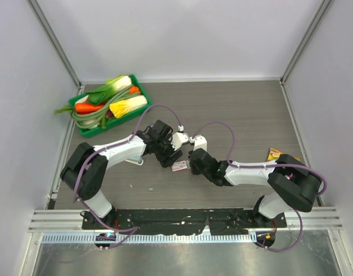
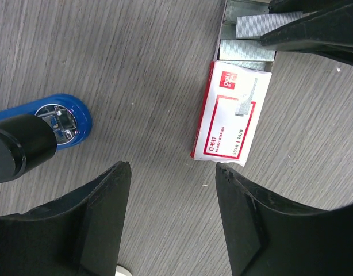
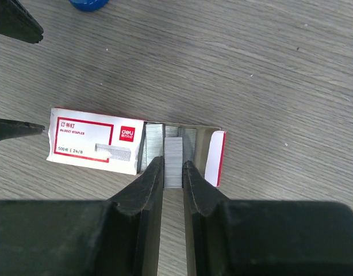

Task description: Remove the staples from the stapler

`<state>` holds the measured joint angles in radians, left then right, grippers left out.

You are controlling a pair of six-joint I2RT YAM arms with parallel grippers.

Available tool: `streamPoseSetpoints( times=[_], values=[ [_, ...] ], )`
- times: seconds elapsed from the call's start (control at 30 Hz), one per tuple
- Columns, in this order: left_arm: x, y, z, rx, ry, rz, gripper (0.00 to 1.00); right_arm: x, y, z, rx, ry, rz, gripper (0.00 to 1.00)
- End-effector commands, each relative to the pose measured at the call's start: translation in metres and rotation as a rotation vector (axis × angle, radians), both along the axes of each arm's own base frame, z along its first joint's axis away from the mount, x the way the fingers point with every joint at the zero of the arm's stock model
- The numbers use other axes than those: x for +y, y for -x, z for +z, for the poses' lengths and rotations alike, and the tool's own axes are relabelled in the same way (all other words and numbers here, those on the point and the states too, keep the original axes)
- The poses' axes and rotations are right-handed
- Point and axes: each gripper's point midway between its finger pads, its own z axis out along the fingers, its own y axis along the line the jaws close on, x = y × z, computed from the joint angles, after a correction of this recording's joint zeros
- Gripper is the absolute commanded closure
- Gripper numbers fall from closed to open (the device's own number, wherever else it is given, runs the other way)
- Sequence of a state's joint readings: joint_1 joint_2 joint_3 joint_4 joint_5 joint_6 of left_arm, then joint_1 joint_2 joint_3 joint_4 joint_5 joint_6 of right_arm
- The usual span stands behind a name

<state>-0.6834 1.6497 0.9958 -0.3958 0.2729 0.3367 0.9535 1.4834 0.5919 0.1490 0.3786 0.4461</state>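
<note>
Pinching a strip of staples (image 3: 173,148) tight in the right gripper (image 3: 173,161) above the open box (image 3: 96,144) at mid-frame — likely to stow it — with left gripper (image 2: 172,168) spread empty, stapler (image 2: 64,118) lying at that view's left edge.

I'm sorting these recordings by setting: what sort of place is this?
Probably a robot lab test cell: plain white walls on aluminium framing enclose a wood-grain table, the left arm and right arm are bolted at its near edge, and a green tray of vegetables sits in its far left corner.
</note>
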Motion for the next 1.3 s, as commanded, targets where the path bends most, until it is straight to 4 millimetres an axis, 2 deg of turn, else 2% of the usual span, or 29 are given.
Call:
streamPoseSetpoints(
  times=[0.0,0.2,0.33,0.43,0.6,0.77,0.87,0.93,1.07,1.1,1.2,1.27],
  values=[
    [-0.010,0.006,0.001,-0.016,0.023,-0.055,0.36,0.009,-0.010,0.007,-0.036,-0.024,0.005,0.94],
    [-0.008,0.011,0.001,-0.013,0.032,-0.070,0.36,0.011,-0.014,0.008,-0.049,-0.024,0.003,0.89],
    [-0.008,0.013,0.003,-0.014,0.038,-0.079,0.36,0.012,-0.015,0.009,-0.055,-0.024,0.004,0.69],
    [-0.007,0.014,0.003,-0.012,0.036,-0.082,0.35,0.013,-0.015,0.015,-0.067,-0.038,0.007,0.61],
    [-0.010,0.016,0.007,0.001,0.045,-0.093,0.35,0.010,-0.014,0.031,-0.094,-0.072,0.006,0.55],
    [-0.009,0.019,0.011,0.006,0.044,-0.107,0.35,0.005,-0.009,0.041,-0.108,-0.098,0.010,0.55],
    [-0.007,0.017,0.017,0.001,0.048,-0.105,0.34,0.004,-0.005,0.050,-0.119,-0.133,0.018,0.57],
    [-0.008,0.014,0.024,0.000,0.064,-0.100,0.34,0.002,-0.003,0.056,-0.123,-0.149,0.019,0.63],
    [-0.007,0.006,0.033,0.007,0.081,-0.081,0.34,-0.013,0.003,0.049,-0.122,-0.126,-0.001,0.82],
    [-0.009,0.004,0.035,0.008,0.088,-0.080,0.34,-0.015,0.004,0.046,-0.122,-0.119,-0.002,0.90],
    [-0.016,-0.003,0.042,0.013,0.117,-0.071,0.34,-0.021,0.008,0.037,-0.108,-0.111,-0.005,0.99],
    [-0.022,-0.012,0.050,-0.004,0.139,-0.059,0.34,-0.021,0.008,0.034,-0.112,-0.124,-0.010,0.99]
  ],
)
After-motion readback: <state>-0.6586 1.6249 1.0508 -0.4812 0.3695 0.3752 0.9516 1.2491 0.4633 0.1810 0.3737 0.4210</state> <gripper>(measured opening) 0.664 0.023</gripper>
